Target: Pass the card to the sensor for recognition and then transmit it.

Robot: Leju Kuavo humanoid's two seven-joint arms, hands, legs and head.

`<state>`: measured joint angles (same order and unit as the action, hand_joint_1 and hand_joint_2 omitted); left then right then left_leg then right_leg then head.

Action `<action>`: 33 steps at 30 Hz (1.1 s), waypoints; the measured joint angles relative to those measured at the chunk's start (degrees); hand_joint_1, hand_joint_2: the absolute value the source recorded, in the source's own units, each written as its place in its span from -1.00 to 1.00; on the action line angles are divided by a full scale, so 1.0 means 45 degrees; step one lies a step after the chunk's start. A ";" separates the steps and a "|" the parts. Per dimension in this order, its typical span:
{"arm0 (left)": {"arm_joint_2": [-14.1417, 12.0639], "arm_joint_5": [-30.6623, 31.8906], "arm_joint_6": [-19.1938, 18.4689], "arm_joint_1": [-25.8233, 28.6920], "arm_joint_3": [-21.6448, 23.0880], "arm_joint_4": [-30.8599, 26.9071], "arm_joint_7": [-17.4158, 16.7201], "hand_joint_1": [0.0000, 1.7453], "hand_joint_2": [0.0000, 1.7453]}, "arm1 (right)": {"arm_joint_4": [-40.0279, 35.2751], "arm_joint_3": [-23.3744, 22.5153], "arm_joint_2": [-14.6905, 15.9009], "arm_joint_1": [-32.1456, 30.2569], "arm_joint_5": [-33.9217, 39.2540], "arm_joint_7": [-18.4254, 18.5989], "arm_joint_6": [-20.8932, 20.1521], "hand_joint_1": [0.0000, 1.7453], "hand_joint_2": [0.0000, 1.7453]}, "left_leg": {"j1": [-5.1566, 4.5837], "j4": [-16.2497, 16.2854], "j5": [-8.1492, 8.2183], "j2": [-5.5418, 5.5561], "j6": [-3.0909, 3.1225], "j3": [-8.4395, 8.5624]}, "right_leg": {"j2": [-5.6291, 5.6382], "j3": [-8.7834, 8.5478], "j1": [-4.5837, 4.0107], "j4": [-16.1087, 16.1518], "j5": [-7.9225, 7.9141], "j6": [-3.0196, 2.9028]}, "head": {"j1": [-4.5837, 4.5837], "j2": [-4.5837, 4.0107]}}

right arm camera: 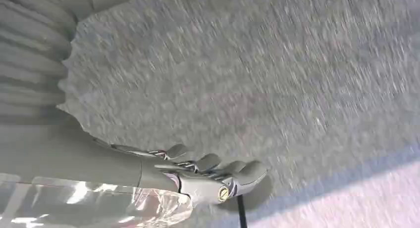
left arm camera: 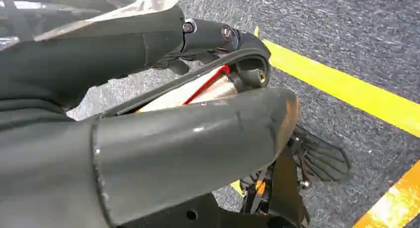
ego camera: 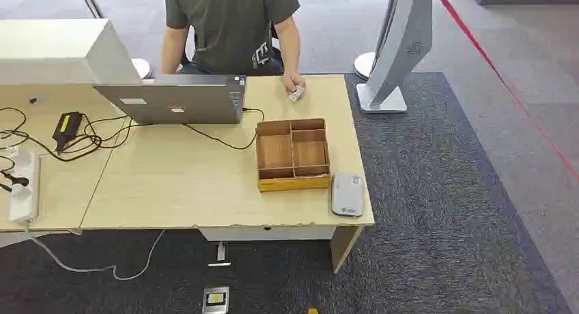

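Observation:
A person's hand [ego camera: 293, 83] rests on the far edge of the table and holds a small white card [ego camera: 296, 94]. The grey card sensor [ego camera: 347, 194] lies flat at the table's near right corner, beside a wooden compartment box [ego camera: 292, 155]. My left hand [left arm camera: 163, 139] hangs over dark carpet with yellow floor lines, its thumb and fingers apart and holding nothing. My right hand [right arm camera: 198, 176] hangs over grey carpet with its fingers [right arm camera: 213, 164] loosely extended and nothing in them.
A person in a dark shirt [ego camera: 231, 27] sits behind the wooden table [ego camera: 171, 184]. A laptop [ego camera: 174, 99], a charger with cables [ego camera: 67, 126] and a power strip [ego camera: 22, 184] lie to the left. A white stand [ego camera: 399, 48] rises to the right of the table.

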<state>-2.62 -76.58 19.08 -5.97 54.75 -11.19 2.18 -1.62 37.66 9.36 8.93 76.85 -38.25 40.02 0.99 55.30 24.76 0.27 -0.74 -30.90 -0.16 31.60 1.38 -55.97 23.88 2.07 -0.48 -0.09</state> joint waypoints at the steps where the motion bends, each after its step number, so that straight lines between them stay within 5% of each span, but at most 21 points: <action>1: -0.0015 0.0180 -0.0180 -0.0002 0.0000 0.0000 -0.0078 -1.00 -1.00 | 0.0015 -0.0005 0.0272 0.0227 -0.0059 0.0142 0.0024 -1.00 1.00 | -0.0016 0.0002 -0.0001 -0.0002 0.0001 0.0003 | 0.0008 0.0018 0.0013 0.0002 -0.0006 0.0002 | -0.0024 0.0000; 4: -0.0175 0.0675 -0.0860 -0.0070 0.0010 0.0000 -0.0282 -1.00 -1.00 | -0.1057 -0.0327 0.2241 0.0239 -0.2910 0.2681 0.0034 -1.00 1.00 | -0.0065 0.0003 -0.0005 -0.0009 0.0061 0.0053 | 0.0024 0.0028 0.0098 0.0010 0.0020 0.0093 | 0.0112 0.0000; 5: -0.0233 0.0796 -0.1053 -0.0088 0.0019 0.0000 -0.0345 -1.00 -1.00 | -0.3738 -0.1691 0.3243 -0.0937 -0.7497 0.6565 -0.0270 -1.00 1.00 | -0.0019 -0.0003 -0.0009 0.0196 0.0085 0.0051 | -0.0144 -0.0182 0.0019 0.0043 0.0059 0.0111 | 0.0084 0.0000; 8: -0.0374 0.0947 -0.1175 0.0055 0.0049 0.0015 -0.0369 -1.00 -1.00 | -0.7115 -0.4511 0.3783 -0.1832 -1.5965 1.4438 -0.0670 -1.00 1.00 | 0.0069 0.0002 0.0022 0.0157 0.0010 0.0042 | -0.0105 -0.0162 -0.0073 0.0095 -0.0027 0.0006 | -0.0291 0.0000; 9: -0.0389 0.1049 -0.1253 -0.0025 0.0058 0.0015 -0.0315 -1.00 -1.00 | -0.8849 -0.5846 0.3876 -0.2054 -2.1286 1.8158 -0.0743 -1.00 1.00 | -0.0005 -0.0012 0.0000 0.0097 0.0045 0.0059 | -0.0053 -0.0090 0.0050 0.0051 -0.0007 0.0051 | -0.0126 0.0005; 10: -0.0403 0.1112 -0.1320 -0.0057 0.0063 0.0015 -0.0262 -1.00 -1.00 | -0.9532 -0.6548 0.4083 -0.2126 -2.3339 1.9091 -0.0902 -1.00 1.00 | -0.0044 -0.0019 -0.0007 0.0106 0.0060 0.0049 | -0.0059 -0.0088 0.0071 0.0032 0.0025 0.0097 | -0.0049 0.0005; 12: -0.0486 0.1262 -0.1481 -0.0063 0.0092 0.0015 -0.0126 -1.00 -1.00 | -1.0742 -0.8210 0.4618 -0.1951 -2.6682 1.8658 -0.1490 -1.00 1.00 | -0.0066 -0.0015 -0.0018 0.0141 0.0061 0.0070 | -0.0081 -0.0080 0.0069 0.0038 0.0029 0.0104 | -0.0038 0.0000; 14: -0.0564 0.1413 -0.1627 -0.0013 0.0156 0.0024 -0.0029 -1.00 -1.00 | -1.1420 -0.9571 0.5037 -0.1626 -2.7228 1.6863 -0.1919 -1.00 1.00 | -0.0068 -0.0010 -0.0023 0.0130 0.0058 0.0075 | -0.0079 -0.0081 0.0069 0.0037 0.0022 0.0101 | -0.0049 0.0000; 17: -0.0704 0.1709 -0.1908 0.0010 0.0301 0.0039 0.0107 -1.00 -1.00 | -1.1541 -1.1218 0.5730 -0.0869 -2.3017 1.3011 -0.2355 -1.00 1.00 | -0.0107 -0.0007 -0.0044 0.0119 0.0077 0.0056 | -0.0075 -0.0044 0.0110 0.0034 0.0000 0.0104 | -0.0010 0.0000; 20: -0.0845 0.1850 -0.2102 0.0003 0.0398 0.0058 0.0136 -1.00 -1.00 | -1.0866 -1.2617 0.6488 0.0270 -1.8575 1.1072 -0.2696 -1.00 1.00 | -0.0112 -0.0003 -0.0044 0.0096 0.0078 0.0064 | -0.0060 -0.0036 0.0111 0.0035 -0.0001 0.0105 | -0.0015 0.0005; 26: -0.0894 0.1899 -0.2146 -0.0019 0.0617 0.0073 0.0127 -1.00 -1.00 | -0.9986 -1.4196 0.7071 0.1114 -1.9132 1.0501 -0.2773 -1.00 1.00 | -0.0111 -0.0005 -0.0023 0.0043 0.0088 0.0056 | -0.0038 -0.0030 0.0110 0.0034 0.0001 0.0104 | -0.0019 0.0005; 33: -0.0894 0.1899 -0.2141 -0.0045 0.0816 0.0073 0.0059 -1.00 -1.00 | -1.0152 -1.5364 0.6964 0.1035 -2.0031 1.1453 -0.2842 -1.00 1.00 | -0.0101 -0.0010 -0.0018 0.0050 0.0083 0.0046 | -0.0037 -0.0031 0.0101 0.0033 0.0006 0.0103 | -0.0019 0.0005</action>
<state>-6.64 -68.04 9.44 -6.17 58.42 -10.86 2.45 -47.30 -31.48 40.70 13.59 -13.29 13.29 27.23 0.53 55.26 24.68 0.50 -0.37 -30.69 -0.33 31.46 1.84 -55.83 23.91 2.54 -0.57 -0.07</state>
